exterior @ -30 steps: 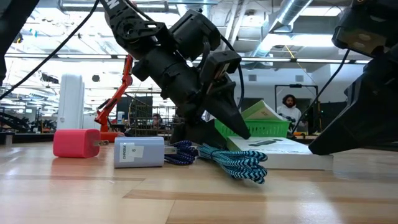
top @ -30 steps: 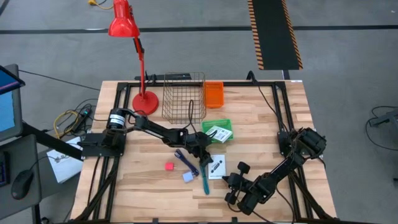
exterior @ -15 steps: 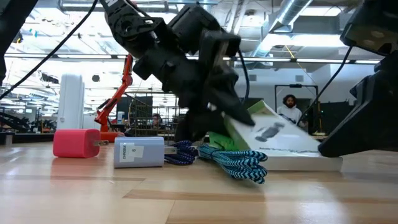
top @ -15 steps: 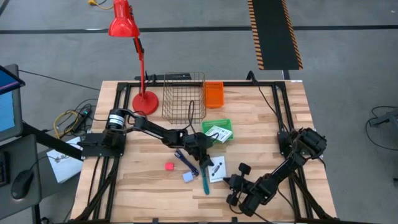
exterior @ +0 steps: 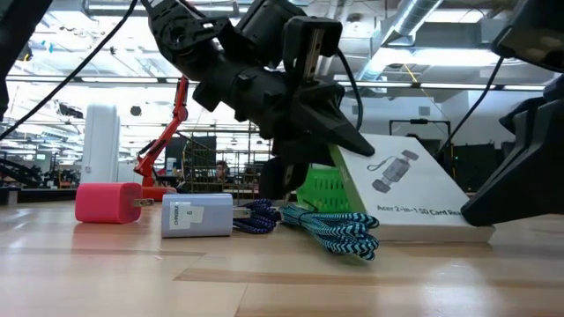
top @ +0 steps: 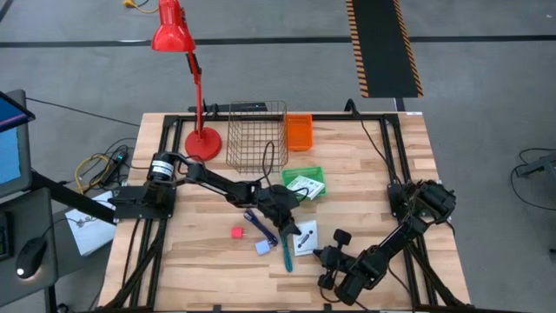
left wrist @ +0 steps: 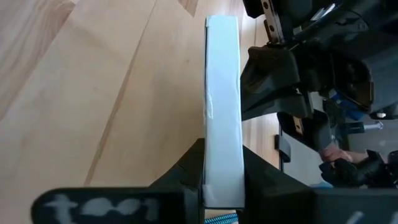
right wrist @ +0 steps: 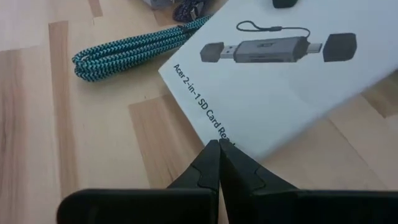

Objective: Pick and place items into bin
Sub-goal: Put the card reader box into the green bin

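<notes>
White box [exterior: 405,189], tilted up on its near edge mid-table, is now clamped in the left gripper [top: 291,228]; a second ago it lay flat. Lift toward the basket [top: 257,135] looks next. Right gripper [right wrist: 217,163] stays closed, empty, near.

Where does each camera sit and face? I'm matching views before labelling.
High: overhead, facing down; both arms, wire bin.
Low: table height, level; left pincer tilting white box.
Left wrist: along its fingers clamping the box edge.
Right wrist: past the shut right pincer onto the box face.
All share the box.
</notes>
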